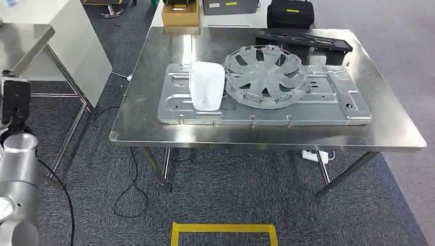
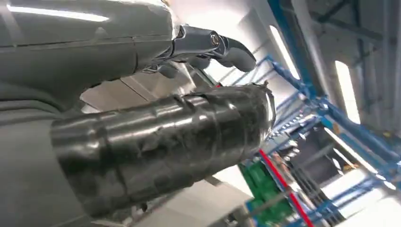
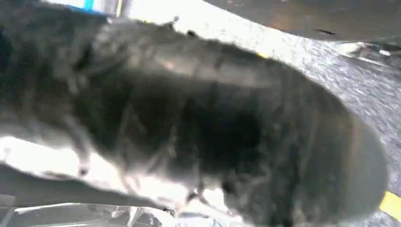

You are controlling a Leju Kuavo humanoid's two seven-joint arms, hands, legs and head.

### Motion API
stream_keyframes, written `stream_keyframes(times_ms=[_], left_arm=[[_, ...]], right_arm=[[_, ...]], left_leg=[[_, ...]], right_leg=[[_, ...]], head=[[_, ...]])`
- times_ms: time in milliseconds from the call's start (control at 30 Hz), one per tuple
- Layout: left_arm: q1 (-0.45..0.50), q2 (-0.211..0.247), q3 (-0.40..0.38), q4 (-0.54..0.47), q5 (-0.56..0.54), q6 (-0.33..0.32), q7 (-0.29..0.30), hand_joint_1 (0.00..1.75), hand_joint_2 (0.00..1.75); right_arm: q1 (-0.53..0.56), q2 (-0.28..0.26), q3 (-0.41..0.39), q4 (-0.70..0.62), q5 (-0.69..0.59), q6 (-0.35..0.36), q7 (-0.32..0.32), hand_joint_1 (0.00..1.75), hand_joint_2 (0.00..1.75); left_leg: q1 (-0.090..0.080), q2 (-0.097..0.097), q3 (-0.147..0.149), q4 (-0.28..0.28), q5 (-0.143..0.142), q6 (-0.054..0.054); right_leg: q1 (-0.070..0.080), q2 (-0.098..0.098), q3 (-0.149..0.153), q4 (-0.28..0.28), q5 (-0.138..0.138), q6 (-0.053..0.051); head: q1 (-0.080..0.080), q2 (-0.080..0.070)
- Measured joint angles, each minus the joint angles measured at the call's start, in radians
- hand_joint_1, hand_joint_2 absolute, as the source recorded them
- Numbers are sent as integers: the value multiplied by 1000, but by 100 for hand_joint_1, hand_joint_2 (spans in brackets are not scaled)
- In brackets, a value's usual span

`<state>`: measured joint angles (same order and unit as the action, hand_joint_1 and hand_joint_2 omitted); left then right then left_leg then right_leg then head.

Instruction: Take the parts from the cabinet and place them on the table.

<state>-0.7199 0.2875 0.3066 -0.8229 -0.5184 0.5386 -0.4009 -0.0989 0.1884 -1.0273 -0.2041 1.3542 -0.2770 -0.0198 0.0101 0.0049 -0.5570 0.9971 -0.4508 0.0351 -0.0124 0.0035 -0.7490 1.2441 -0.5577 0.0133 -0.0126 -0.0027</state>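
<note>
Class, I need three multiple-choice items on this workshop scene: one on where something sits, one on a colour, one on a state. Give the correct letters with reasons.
1. Where does the round fan-shaped part rest?
A. On the floor
B. On the flat metal panel
C. In the cardboard box

2. What colour is the taped floor outline?
A. Yellow
B. Red
C. White

3. How does the white plastic container stand?
A. Crushed flat
B. Hanging off the table edge
C. Upright on the panel

Answers: B, the part overlaps the panel's right half; A, the tape is plainly yellow; C, it stands upright on the panel's left half.
</note>
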Motion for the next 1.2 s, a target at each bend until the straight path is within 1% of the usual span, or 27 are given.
stream_keyframes(times_ms=[33, 67, 100, 133, 167, 200, 233, 333, 500, 533, 567, 600, 633, 667, 700, 733, 767, 800, 900, 933, 967, 1000, 1033, 1067, 1100, 1167, 1200], left_arm=[[9, 10, 11, 7, 0, 0, -5, 0, 0], [18, 21, 25, 16, -1, 0, -10, 0, 0], [27, 32, 39, 22, -2, 0, -11, 0, 0], [34, 42, 50, 28, -3, 2, -13, 0, 0], [38, 52, 63, 34, -3, 3, -15, 0, 0], [43, 64, 75, 42, 0, 3, -21, 0, 0], [49, 78, 90, 49, 3, 2, -27, 0, 0], [62, 109, 137, 74, 10, -4, -42, 0, 0], [66, 112, 141, 75, 10, -5, -43, 0, 0], [80, 124, 160, 84, 11, -10, -49, 0, 0], [88, 137, 177, 89, 13, -11, -54, 0, 0], [119, 155, 229, 106, 17, -14, -62, 0, 0], [128, 157, 236, 111, 17, -16, -62, 0, 0], [133, 162, 245, 116, 15, -20, -63, 0, 0], [134, 166, 252, 122, 12, -21, -66, 0, 0], [133, 172, 257, 127, 8, -22, -70, 0, 0], [133, 178, 264, 132, 5, -23, -75, 0, 0], [132, 184, 272, 137, 3, -24, -79, 0, 0], [139, 202, 291, 153, 3, -24, -89, 0, 0], [140, 204, 298, 161, 6, -25, -95, 0, 0], [139, 208, 304, 168, 11, -26, -100, 0, 0], [141, 213, 314, 175, 14, -27, -110, 0, 0], [146, 216, 324, 184, 17, -28, -117, 0, 0], [156, 219, 334, 191, 22, -29, -122, 0, 0], [163, 221, 345, 200, 23, -29, -127, 0, 0], [174, 222, 361, 217, 24, -30, -132, 0, 0], [179, 223, 372, 225, 24, -30, -133, 0, 0]], right_arm=[[0, 0, -1, 0, 0, 0, 0, 0, 0], [0, 0, -2, 0, -1, 0, 0, 0, 0], [0, 0, -4, 0, -2, 0, 0, 0, 0], [0, 0, -5, 0, -3, 0, 0, 0, 0], [0, 0, -5, 0, -4, 0, 0, 0, 0], [-1, -1, -5, 0, -4, 0, 0, 0, 0], [-2, -2, -6, -1, -4, 0, 0, 0, 0], [-2, -2, -8, -1, -6, 0, 0, 0, 0], [-1, -2, -8, -1, -6, 0, 0, 0, 0], [-1, -1, -11, -1, -8, 0, 0, 0, 0], [-3, -1, -14, -1, -8, 0, 0, 0, 0], [-2, -1, -15, -1, -7, 1, 0, 0, 0], [-2, -1, -15, -1, -6, 2, 5, 0, 0], [-2, -2, -15, -1, -3, 2, 12, 0, 0], [-2, -7, -16, -1, -3, -3, 19, 0, 0], [-2, -11, -16, -2, -6, -13, 22, 0, 0], [-3, -25, -18, -3, -12, -25, 23, 0, 0], [-2, -35, -20, -4, -20, -38, 22, 0, 0], [-2, -83, -41, -9, -48, -73, 7, 0, 0], [0, -96, -49, -9, -61, -88, 1, 0, 0], [-1, -121, -58, -13, -72, -105, -5, 0, 0], [-1, -136, -68, -14, -82, -116, -11, 0, 0], [-2, -158, -77, -15, -92, -124, -16, 0, 0], [-2, -179, -85, -18, -99, -129, -22, 0, 0], [-2, -197, -94, -19, -106, -131, -27, 0, 0], [-3, -228, -108, -23, -117, -143, -36, 0, 0], [-4, -246, -116, -26, -122, -148, -41, 0, 0]], left_leg=[[-2, 2, -13, 1, 9, 0], [-5, 2, -26, 2, 18, -1], [-6, 3, -39, 4, 27, -2], [-7, 3, -52, 6, 34, -4], [-7, 3, -64, 9, 41, -7], [-7, 3, -70, 14, 47, -9], [-11, 3, -81, 18, 50, -14], [-5, 7, -81, 13, 72, -34], [-4, 7, -81, 12, 75, -37], [-1, 5, -89, 14, 70, -46], [0, 2, -106, 42, 19, -51], [5, 2, -159, 291, -137, -68], [8, 2, -150, 306, -119, -71], [13, 2, -123, 283, -86, -74], [17, 2, -80, 227, -51, -77], [21, 3, -18, 144, -30, -81], [25, 3, 43, 53, -61, -84], [11, -4, 73, 1, -80, -70], [4, -4, 56, 16, -70, -46], [9, -1, 50, 7, -56, -28], [6, 5, 41, 8, -44, -19], [4, 4, 31, 8, -32, -6], [1, 4, 17, 8, -21, -2], [-1, 5, 3, 8, -9, 0], [-6, 4, -15, 10, 2, 1], [-10, 3, -44, 13, 21, 1], [-13, 2, -61, 16, 32, 1]], right_leg=[[0, 0, -14, 66, -26, 2], [0, 0, -12, 97, -23, 2], [0, 0, 13, 84, 4, 1], [0, 0, 54, 37, 34, -3], [2, 0, 113, -41, 58, -10], [7, 2, 177, -125, 62, -19], [13, 2, 228, -199, 37, -25], [19, 2, 223, -215, 45, -31], [20, 2, 221, -217, 49, -33], [8, -3, 214, -236, 74, -45], [9, -4, 199, -238, 88, -54], [12, -7, 146, -236, 129, -58], [11, -7, 132, -235, 139, -56], [11, -7, 116, -231, 149, -54], [9, -7, 98, -226, 158, -50], [7, -7, 81, -218, 166, -44], [7, -7, 71, -207, 171, -37], [10, -8, 64, -199, 176, -30], [7, -5, 67, -206, 200, -11], [5, -4, 63, -204, 203, -2], [1, -3, 52, -182, 161, -2], [0, -3, 37, -133, 93, -1], [0, -3, 20, -67, 29, 1], [1, -3, 5, 4, -19, 3], [1, -3, -4, 72, -42, 4], [3, -3, 22, 93, -6, 0], [7, -3, 70, 42, 33, -6]], head=[[0, 0], [0, 0], [0, 0], [0, 0], [0, 0], [0, 0], [0, 0], [-1, 0], [-1, 0], [0, 0], [-1, 0], [-1, 0], [-1, 0], [-1, 0], [-1, 0], [-1, 0], [-2, 0], [1, 0], [-1, 0], [1, 0], [0, 0], [3, 0], [3, 0], [2, 0], [3, 0], [3, 0], [2, 0]])
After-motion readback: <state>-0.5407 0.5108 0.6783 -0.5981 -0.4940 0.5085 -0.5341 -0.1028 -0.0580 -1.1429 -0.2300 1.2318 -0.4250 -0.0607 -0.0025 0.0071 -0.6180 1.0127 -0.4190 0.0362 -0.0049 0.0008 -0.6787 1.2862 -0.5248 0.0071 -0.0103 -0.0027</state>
